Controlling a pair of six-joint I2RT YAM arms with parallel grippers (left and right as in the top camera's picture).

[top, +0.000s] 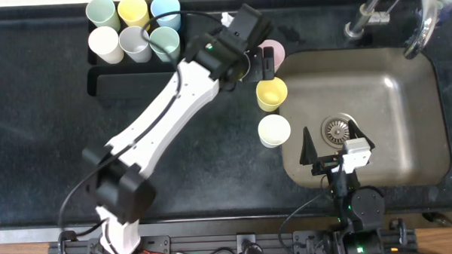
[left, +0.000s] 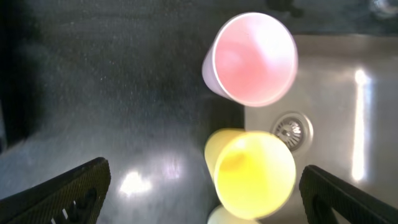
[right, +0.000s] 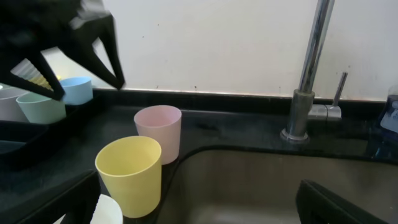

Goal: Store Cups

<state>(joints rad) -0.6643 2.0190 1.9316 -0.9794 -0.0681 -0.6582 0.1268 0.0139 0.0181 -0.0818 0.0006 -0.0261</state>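
Three cups stand in a line on the dark counter beside the sink: a pink cup (top: 275, 51) (left: 255, 59) (right: 158, 134), a yellow cup (top: 271, 94) (left: 252, 174) (right: 129, 174) and a cream cup (top: 274, 130) (right: 112, 214). My left gripper (top: 263, 63) (left: 205, 199) (right: 74, 37) hangs open above the pink and yellow cups and holds nothing. A black tray (top: 115, 82) at the back left holds several cups, among them a mint cup (top: 165, 42) (right: 42, 107) and a blue cup (top: 165, 10) (right: 78, 89). High over the sink, my right gripper (top: 336, 142) (right: 193, 211) is open and empty.
The steel sink (top: 406, 98) (right: 249, 180) fills the right side, with its drain (left: 291, 129) near the cups. A faucet (top: 369, 13) (right: 308, 74) rises behind it. Bare dark counter (top: 45, 141) lies left of the cups and in front of the tray.
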